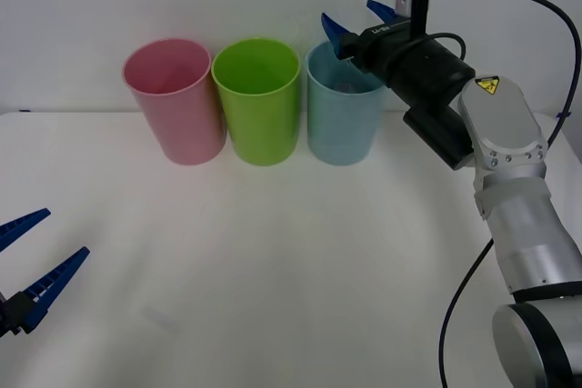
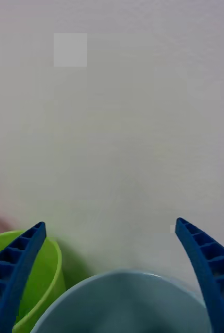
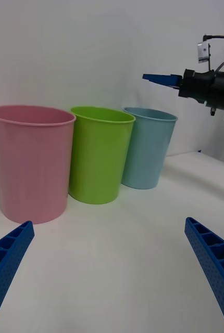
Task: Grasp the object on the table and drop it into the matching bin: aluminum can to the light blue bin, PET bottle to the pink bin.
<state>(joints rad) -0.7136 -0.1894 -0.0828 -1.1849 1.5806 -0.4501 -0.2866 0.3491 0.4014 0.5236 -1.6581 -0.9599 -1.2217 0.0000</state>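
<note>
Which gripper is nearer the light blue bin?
Right. The right gripper hangs open just above the light blue bin; the left gripper sits open far off, high over the table's left edge.

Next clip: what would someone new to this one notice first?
Three tall bins stand in a row at the back of the white table: the pink bin on the left, a green bin in the middle, the light blue bin on the right. The right gripper hangs open just above the light blue bin's rim. The left gripper waits open, high above the table's left edge.
</note>
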